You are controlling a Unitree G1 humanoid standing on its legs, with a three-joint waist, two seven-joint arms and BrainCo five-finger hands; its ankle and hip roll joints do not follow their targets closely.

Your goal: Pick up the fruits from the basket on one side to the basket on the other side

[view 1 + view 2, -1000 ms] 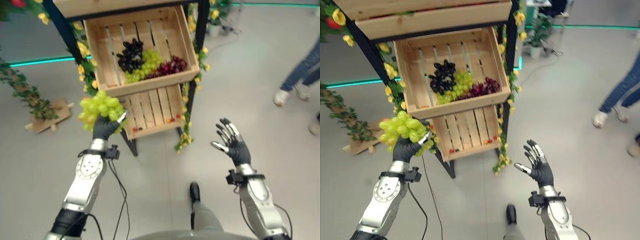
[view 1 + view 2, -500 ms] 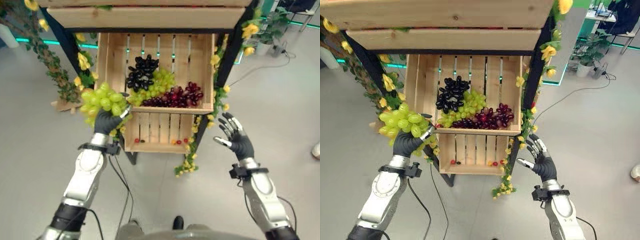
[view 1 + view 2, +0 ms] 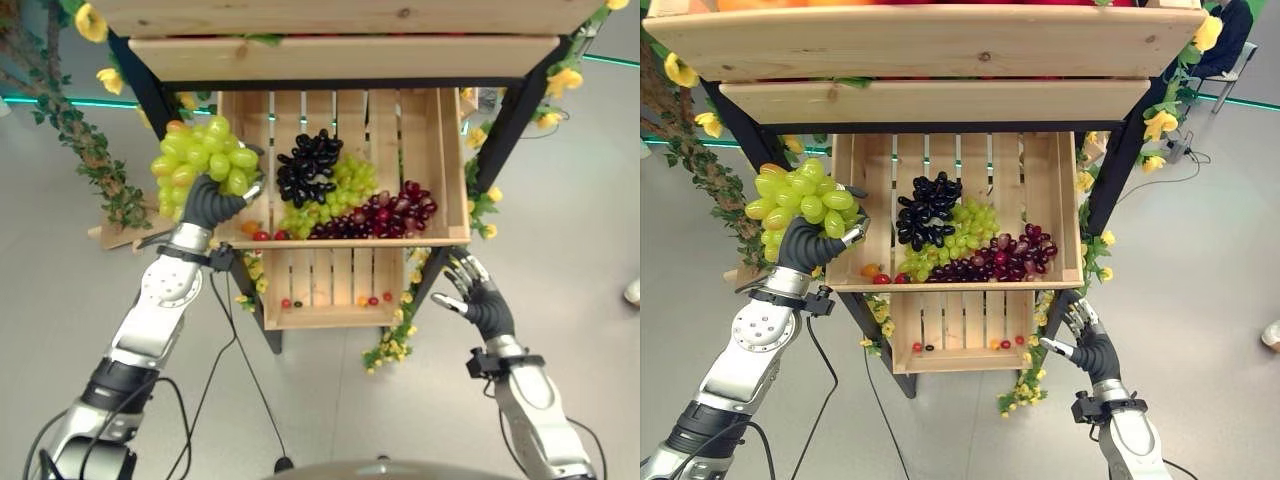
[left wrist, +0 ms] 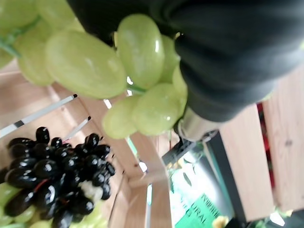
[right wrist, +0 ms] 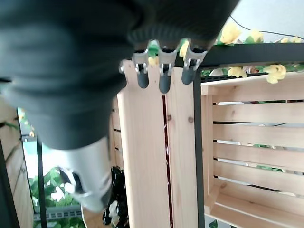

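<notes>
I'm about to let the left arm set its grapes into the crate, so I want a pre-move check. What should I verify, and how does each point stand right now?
1. Grip: left hand is curled round the green grape bunch: ok.
2. Position: the bunch hangs outside the middle crate, beside its left wall, not yet over the inside: not ok.
3. Landing spot: bare slats show in the crate's left part, beside the black grapes: ok.
4. Headroom under the shelf board above the crate: cannot tell.
5. Right hand is open, low by the stand's right leg, away from the path: ok.
</notes>
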